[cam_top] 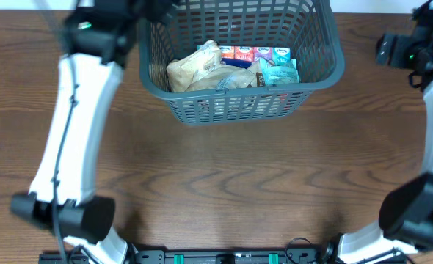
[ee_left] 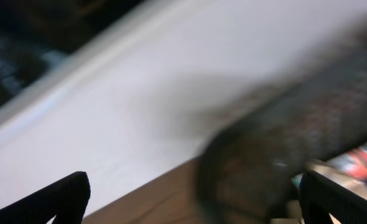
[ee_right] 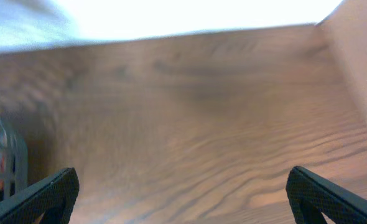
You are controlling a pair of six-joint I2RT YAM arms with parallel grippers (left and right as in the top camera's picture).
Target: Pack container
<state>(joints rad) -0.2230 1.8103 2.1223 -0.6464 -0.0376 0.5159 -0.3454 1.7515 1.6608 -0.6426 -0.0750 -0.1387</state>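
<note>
The container (cam_top: 326, 62) is a large dark grey lattice basket at the far middle of the table. It holds a beige packet (cam_top: 194, 70), a teal packet (cam_top: 281, 72) and a row of small colourful packets (cam_top: 253, 53). My left gripper (ee_left: 190, 202) is open and empty near the basket's far left corner; its blurred rim (ee_left: 295, 124) shows in the left wrist view. My right gripper (ee_right: 183, 196) is open and empty over bare wood at the far right. The basket wall (ee_right: 0, 162) shows at that view's left edge.
The brown wooden table (cam_top: 224, 183) spreads in front of the basket. A white surface (ee_left: 171, 81) lies beyond the table's far edge. The left arm (cam_top: 77, 132) stretches along the left side and the right arm (cam_top: 429, 110) along the right.
</note>
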